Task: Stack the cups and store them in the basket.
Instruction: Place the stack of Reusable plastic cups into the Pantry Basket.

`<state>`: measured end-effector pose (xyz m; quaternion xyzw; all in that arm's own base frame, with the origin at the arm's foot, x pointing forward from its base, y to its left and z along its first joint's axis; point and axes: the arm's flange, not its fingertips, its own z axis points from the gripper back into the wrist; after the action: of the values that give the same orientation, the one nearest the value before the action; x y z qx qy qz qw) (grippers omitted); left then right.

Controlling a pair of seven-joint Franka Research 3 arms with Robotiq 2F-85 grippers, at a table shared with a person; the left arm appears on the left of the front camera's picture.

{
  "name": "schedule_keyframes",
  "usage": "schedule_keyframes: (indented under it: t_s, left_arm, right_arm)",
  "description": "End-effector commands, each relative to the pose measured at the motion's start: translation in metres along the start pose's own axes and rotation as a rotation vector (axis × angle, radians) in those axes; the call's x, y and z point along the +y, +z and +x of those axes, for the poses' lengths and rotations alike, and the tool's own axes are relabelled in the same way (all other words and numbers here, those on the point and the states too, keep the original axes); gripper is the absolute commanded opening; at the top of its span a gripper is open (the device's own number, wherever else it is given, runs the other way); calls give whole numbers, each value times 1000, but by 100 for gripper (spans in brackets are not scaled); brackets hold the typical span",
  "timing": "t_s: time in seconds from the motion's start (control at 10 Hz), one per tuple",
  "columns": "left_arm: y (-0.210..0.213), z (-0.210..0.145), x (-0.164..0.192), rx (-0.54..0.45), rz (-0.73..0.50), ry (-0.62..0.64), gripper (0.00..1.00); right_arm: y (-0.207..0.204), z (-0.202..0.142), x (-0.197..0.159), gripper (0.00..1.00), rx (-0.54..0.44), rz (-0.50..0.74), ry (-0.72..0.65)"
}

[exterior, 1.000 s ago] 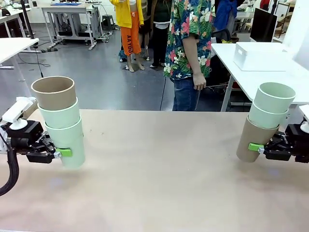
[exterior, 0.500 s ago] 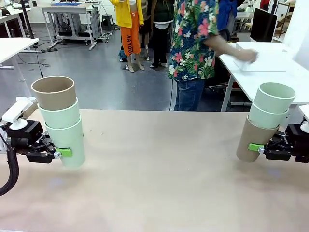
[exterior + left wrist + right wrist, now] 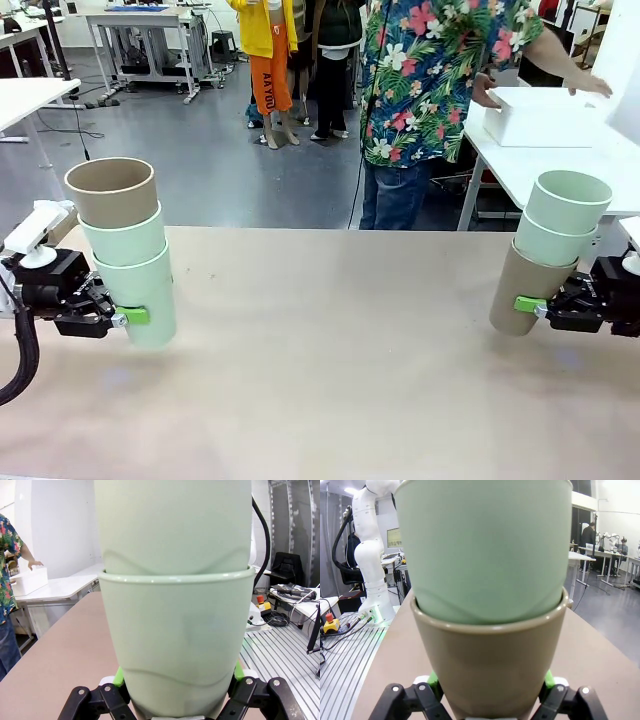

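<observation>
**A:** Jaws on the left: what have they got?

**B:** They are clamped on the lowest pale mint matte tumbler [image 3: 142, 300] of a three-cup stack. A second mint tumbler [image 3: 125, 243] nests in it, and a tan-brown tumbler [image 3: 110, 192] sits on top.

**A:** And the right jaws?

**B:** Closed round a tan-brown bottom tumbler [image 3: 520, 292], with a middle mint tumbler [image 3: 550, 242] and a top mint tumbler [image 3: 568, 200] nested inside. Both stacks lean outward, well apart, at opposite sides of the beige worktop [image 3: 330, 350].

**A:** Where is the basket?

**B:** The large white rectangular plastic bin [image 3: 540, 122] stands on a white worktop [image 3: 620, 170] behind, at the far right. A person in a floral shirt [image 3: 430, 70] has one hand [image 3: 484, 92] at each end of it.
</observation>
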<state>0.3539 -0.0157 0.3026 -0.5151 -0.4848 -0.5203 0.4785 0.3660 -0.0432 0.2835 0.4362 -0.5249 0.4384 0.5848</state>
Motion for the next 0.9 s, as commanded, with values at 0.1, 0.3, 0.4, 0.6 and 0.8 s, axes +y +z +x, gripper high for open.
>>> schedule_keyframes:
  t_s: [0.1, 0.3, 0.4, 0.6, 0.8]
  left_arm:
    - [-1, 4, 0, -12, -3, -8, 85]
    - [-1, 4, 0, -12, -3, -8, 85]
    - [-1, 4, 0, -12, -3, -8, 85]
    - [-1, 4, 0, -12, -3, -8, 85]
    - [-1, 4, 0, -12, -3, -8, 85]
  right_arm:
    - [0, 4, 0, 85, -1, 0, 13]
    - [0, 4, 0, 85, -1, 0, 13]
    - [0, 4, 0, 85, -1, 0, 13]
    - [0, 4, 0, 85, -1, 0, 13]
    - [0, 4, 0, 85, -1, 0, 13]
